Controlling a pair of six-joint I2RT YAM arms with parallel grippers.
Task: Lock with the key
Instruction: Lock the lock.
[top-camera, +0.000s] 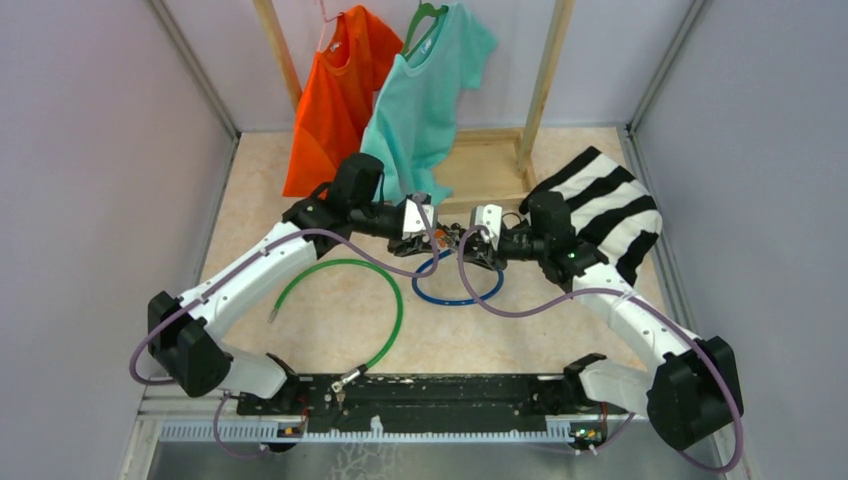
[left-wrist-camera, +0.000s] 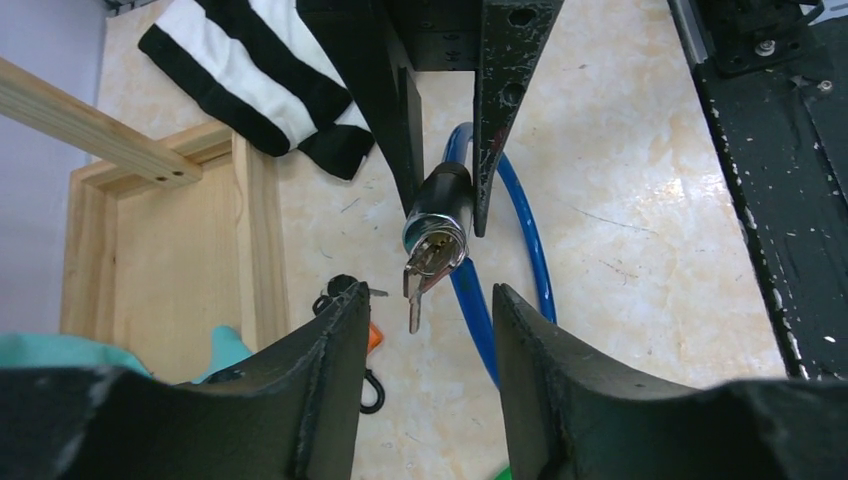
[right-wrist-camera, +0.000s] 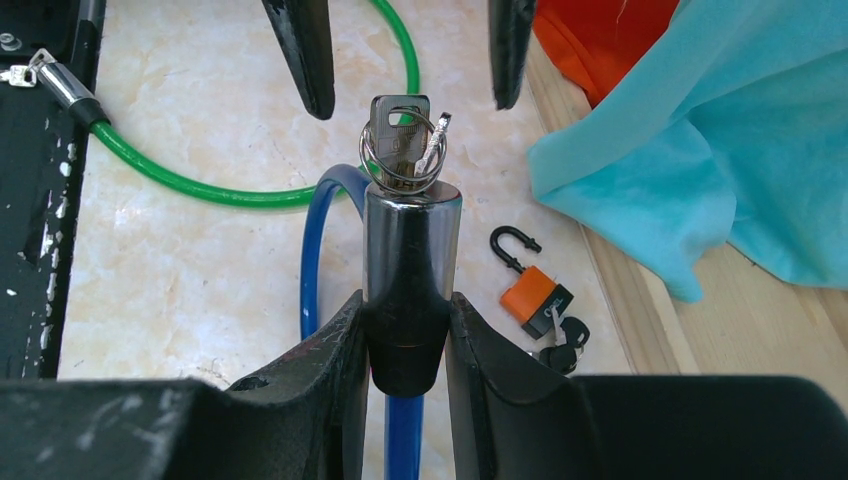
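A blue cable lock (top-camera: 455, 297) lies looped on the table. My right gripper (right-wrist-camera: 405, 330) is shut on the black end of its chrome cylinder (right-wrist-camera: 410, 250) and holds it raised. A silver key (right-wrist-camera: 398, 125) sits in the cylinder's end, with a ring and a second key hanging from it. In the left wrist view the cylinder (left-wrist-camera: 440, 205) and key (left-wrist-camera: 425, 262) point toward my left gripper (left-wrist-camera: 425, 310). That gripper is open and empty, its fingertips (right-wrist-camera: 305, 50) just short of the key on both sides. In the top view the two grippers (top-camera: 437, 232) (top-camera: 478, 238) face each other.
An orange padlock (right-wrist-camera: 535, 290) with black keys lies by the wooden rack base (left-wrist-camera: 180, 270). A green cable lock (top-camera: 385, 310) curves at front left. Orange (top-camera: 335, 95) and teal (top-camera: 425, 95) shirts hang on the rack. A striped cloth (top-camera: 605, 200) lies at right.
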